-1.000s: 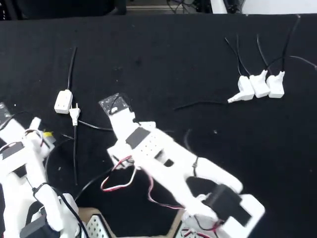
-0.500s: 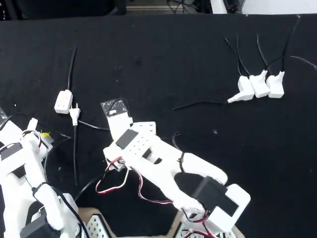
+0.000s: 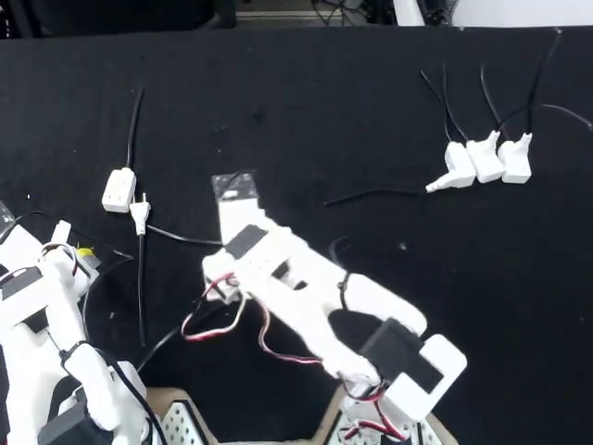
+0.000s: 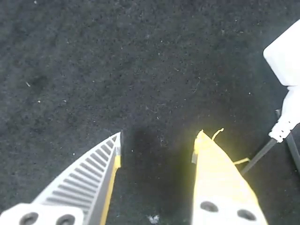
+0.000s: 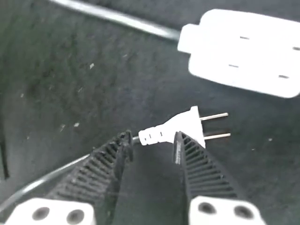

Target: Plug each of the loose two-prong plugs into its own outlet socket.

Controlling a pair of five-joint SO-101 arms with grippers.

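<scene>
Nearly on the loose plug

Has the right tool [image 5: 152, 137] spread, with the plug [image 5: 176, 129] flat on the worktop [image 5: 70, 70] ahead of its tips. Finds it lying crosswise to the gap, with the outlet socket [image 5: 243, 51] just beside the prong end. Probably calls for a wrist turn. Has the left tool [image 4: 158, 133] spread too, off to the side.

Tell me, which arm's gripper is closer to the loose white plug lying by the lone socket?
Right. The right gripper is open, with the plug just ahead of its fingertips. The left gripper, also open, is over bare cloth, with the plug off to one side.
</scene>
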